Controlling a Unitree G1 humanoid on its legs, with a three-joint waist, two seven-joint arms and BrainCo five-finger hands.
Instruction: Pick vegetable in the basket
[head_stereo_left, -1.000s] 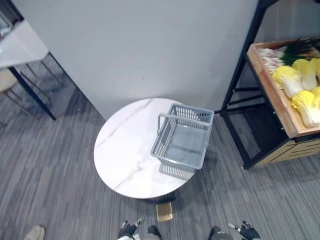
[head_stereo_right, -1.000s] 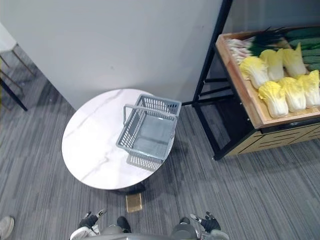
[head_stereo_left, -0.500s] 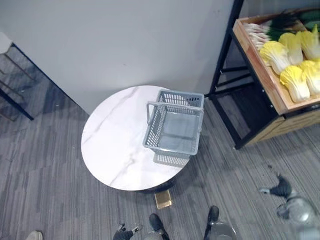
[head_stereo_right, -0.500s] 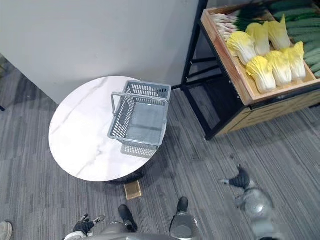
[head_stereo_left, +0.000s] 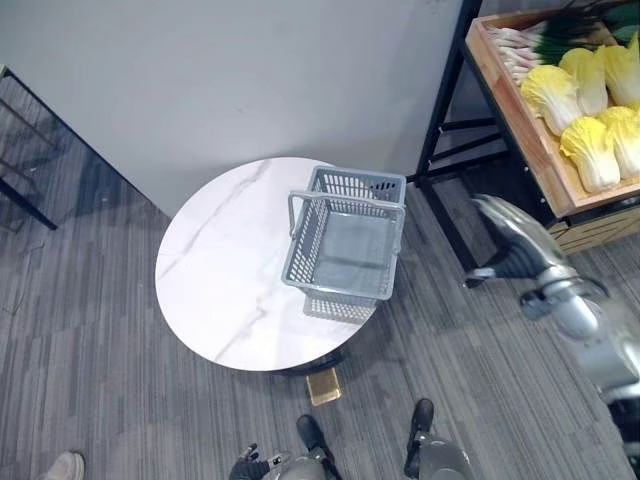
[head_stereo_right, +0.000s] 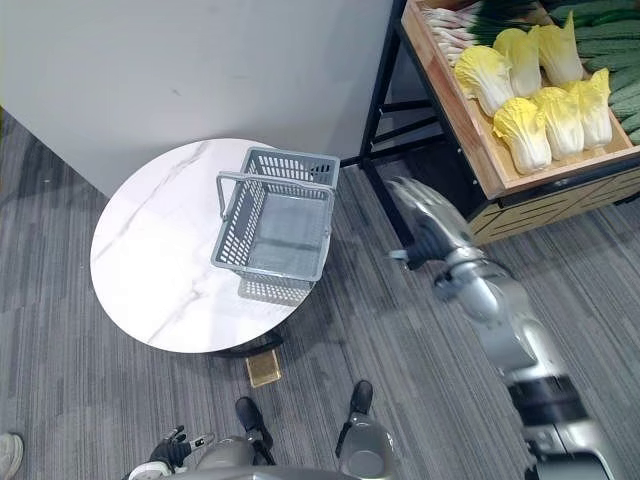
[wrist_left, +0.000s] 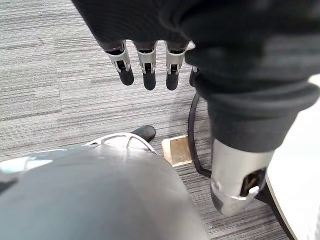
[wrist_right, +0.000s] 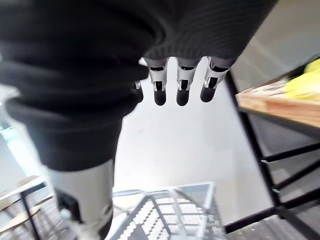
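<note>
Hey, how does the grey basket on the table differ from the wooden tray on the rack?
The basket is grey plastic mesh; the tray is solid wood. The basket is empty; the tray holds yellow cabbages and other greens. The basket stands on the round white table; the tray rests on a black rack. Both are open on top.

Head stereo pair looks steeply down, both sharing basket (head_stereo_left: 345, 255); wrist cams close-up.

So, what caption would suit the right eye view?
Right hand, open and empty, hovers between the empty grey basket and the cabbages on the shelf.
</note>
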